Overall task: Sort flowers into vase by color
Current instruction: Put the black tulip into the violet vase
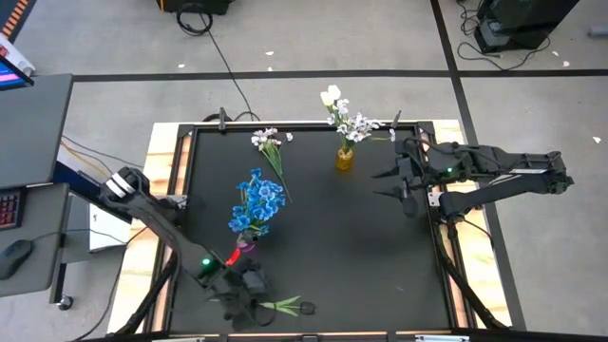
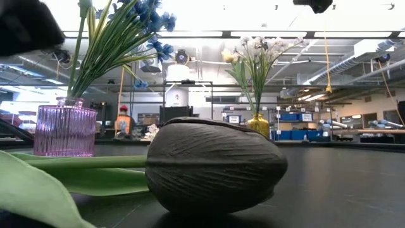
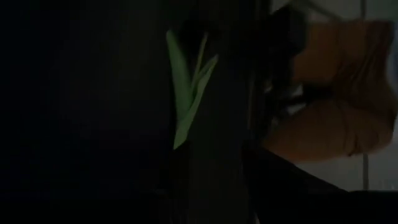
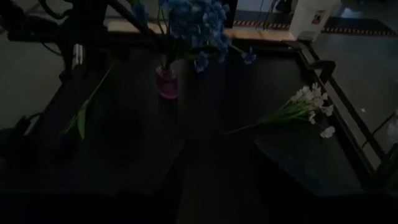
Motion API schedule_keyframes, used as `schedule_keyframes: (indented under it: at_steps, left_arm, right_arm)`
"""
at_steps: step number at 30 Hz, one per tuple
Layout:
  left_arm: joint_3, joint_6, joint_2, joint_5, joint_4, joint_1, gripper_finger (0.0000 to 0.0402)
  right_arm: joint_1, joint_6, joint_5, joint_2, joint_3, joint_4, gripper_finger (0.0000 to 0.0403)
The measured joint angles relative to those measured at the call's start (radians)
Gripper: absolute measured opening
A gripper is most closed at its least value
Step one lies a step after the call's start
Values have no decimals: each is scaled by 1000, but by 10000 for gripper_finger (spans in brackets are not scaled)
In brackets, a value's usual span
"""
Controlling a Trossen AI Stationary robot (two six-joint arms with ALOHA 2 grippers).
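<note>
Your left gripper (image 1: 249, 302) is sitting low at the near edge of the black table (image 1: 361, 247), right over the stem of a tulip (image 1: 285, 305) that is lying flat there; its fingers are partly closed, but you cannot tell whether they are actually pinching the stem. In the low view the tulip's bud (image 2: 212, 164) is resting on the tabletop with its green leaf (image 2: 38, 190) trailing off beside it. Your right gripper (image 1: 404, 182) is hovering by the table's right edge with its fingers spread and carrying nothing. The blue flowers (image 1: 256, 204) are standing in the pink vase (image 2: 64, 130) near the left arm. White blossoms and tulips (image 1: 347, 119) are standing in the yellow vase (image 1: 344, 158) toward the far side. One white spray (image 1: 269, 144) is lying loose on the table, between the two vases and nearer the far edge
</note>
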Motion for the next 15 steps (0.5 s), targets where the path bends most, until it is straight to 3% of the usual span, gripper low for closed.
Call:
schedule_keyframes:
  at_steps: [5, 15]
  left_arm:
    - [0, -7, 48, 66, -19, 25, 144]
    - [0, 2, 112, 78, -51, 35, 144]
  right_arm:
    - [0, -7, 0, 0, 0, -46, 190]
    - [0, -17, 0, 0, 0, -66, 190]
